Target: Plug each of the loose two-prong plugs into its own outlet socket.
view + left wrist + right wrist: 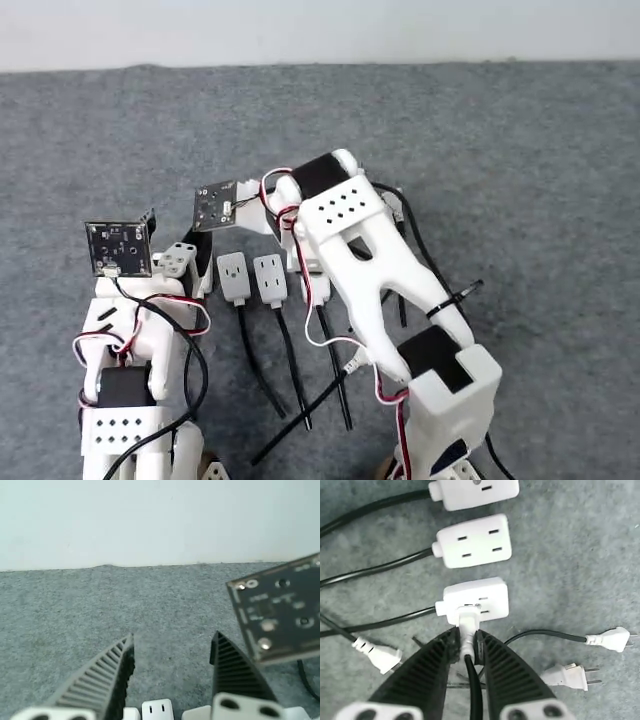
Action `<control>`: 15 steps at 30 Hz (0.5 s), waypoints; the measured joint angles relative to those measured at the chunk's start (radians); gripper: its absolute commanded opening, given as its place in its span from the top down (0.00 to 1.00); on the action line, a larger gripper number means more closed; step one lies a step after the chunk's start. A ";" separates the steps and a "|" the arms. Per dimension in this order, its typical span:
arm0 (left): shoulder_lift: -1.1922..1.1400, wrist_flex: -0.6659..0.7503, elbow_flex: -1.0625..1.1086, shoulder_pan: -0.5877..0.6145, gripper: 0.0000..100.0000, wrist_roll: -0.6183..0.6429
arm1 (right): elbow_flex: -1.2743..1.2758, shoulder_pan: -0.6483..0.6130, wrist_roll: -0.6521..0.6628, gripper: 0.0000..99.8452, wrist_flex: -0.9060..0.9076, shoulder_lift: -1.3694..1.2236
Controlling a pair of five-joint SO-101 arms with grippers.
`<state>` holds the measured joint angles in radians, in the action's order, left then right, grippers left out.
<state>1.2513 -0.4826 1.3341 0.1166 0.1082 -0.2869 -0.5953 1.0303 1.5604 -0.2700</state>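
A white plug [468, 616] is gripped by the right gripper [467, 631], whose fingers are closed narrowly on its body where the black cord leaves it. The plug is pressed against the face of the nearest outlet [490, 597]. Its prongs are hidden, so how deep it is seated cannot be told. The middle outlet [472, 541] and the far outlet [475, 491] are lined up beyond it on the grey table [580, 555], each with a black cord.

A first loose plug [612, 640] and a second loose plug [570, 676] are laid on the table to one side of the fingers, apart from the outlets. A third loose plug [377, 654] is laid on the other side.

The left gripper [173, 636] is held over the table with its fingers spread wide. One of the outlets [156, 709] is seen just below them, though which one cannot be told.
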 measured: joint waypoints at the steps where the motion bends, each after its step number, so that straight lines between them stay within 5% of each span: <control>1: 0.000 0.000 0.000 0.000 0.75 0.000 | 0.000 0.000 0.000 0.99 -0.008 -0.009; 15: 0.000 0.000 0.000 0.000 0.75 0.002 | 0.000 -0.006 0.000 0.99 -0.068 -0.071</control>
<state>1.2513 -0.4826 1.3341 0.1166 0.1097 -0.2869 -0.6015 1.0303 1.4929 -0.3406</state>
